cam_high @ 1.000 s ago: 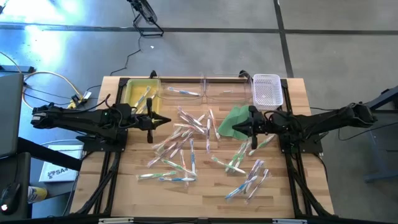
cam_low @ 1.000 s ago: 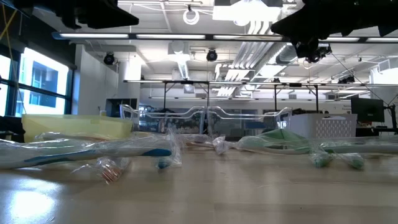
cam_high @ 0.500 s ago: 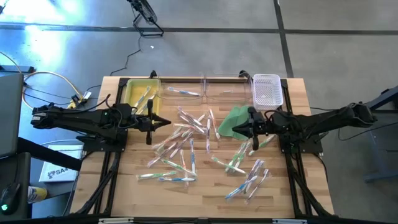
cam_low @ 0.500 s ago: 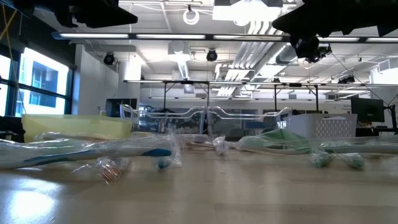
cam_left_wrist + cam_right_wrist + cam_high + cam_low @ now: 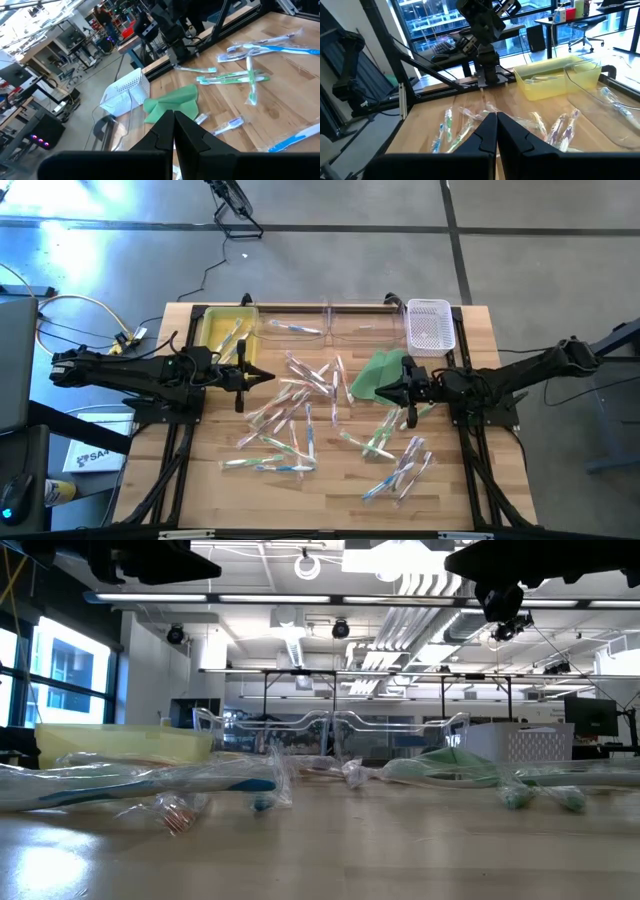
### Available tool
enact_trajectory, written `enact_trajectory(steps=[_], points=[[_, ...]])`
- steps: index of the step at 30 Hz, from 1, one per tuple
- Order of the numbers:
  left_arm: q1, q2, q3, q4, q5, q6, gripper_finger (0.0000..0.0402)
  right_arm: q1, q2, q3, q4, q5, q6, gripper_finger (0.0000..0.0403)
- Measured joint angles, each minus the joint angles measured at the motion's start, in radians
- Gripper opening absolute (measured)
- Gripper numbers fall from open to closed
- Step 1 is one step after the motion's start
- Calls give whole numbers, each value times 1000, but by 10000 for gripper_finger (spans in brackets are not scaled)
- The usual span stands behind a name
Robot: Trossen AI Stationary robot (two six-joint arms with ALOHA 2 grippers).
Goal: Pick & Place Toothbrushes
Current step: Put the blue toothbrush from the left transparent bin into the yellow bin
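Several wrapped toothbrushes [image 5: 300, 405] lie scattered flat on the wooden table [image 5: 460, 480], more at the right [image 5: 400, 465]; they also show in the left wrist view [image 5: 235, 77] and the right wrist view [image 5: 560, 127]. A few lie in the yellow bin [image 5: 225, 330], another in a clear bin [image 5: 295, 328]. My left gripper [image 5: 268, 374] hangs shut and empty above the table's left part. My right gripper [image 5: 378, 392] hangs shut and empty over the near edge of the green cloth [image 5: 378, 372].
Along the far edge stand the yellow bin, two clear bins [image 5: 365, 325] and a white basket [image 5: 430, 325]. The flat green cloth lies in front of the basket. Bare wood shows along the table's near edge [image 5: 330, 505].
My right gripper has swung a little toward the table's near edge, staying shut and above the table. Nothing on the table has moved.
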Motion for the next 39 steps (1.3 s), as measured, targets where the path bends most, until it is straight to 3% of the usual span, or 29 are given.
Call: enact_trajectory(steps=[13,18,20,25,31,37,39], points=[[0,0,0,18,-7,-1,6,28,182,173,-164,40,-84,3],[34,1,34,-26,-181,-69,6,28,191,181,-176,36,-104,3],[89,1,75,-83,-199,-53,6,28,190,181,-185,37,-104,3],[264,72,216,-176,-100,15,6,27,190,181,-186,40,-104,3],[488,291,413,-367,-2,94,6,27,190,181,-182,44,-104,3],[676,517,519,-428,303,219,2,27,190,181,-192,44,-100,3],[717,584,540,-451,329,254,1,27,190,181,-196,44,-100,3]])
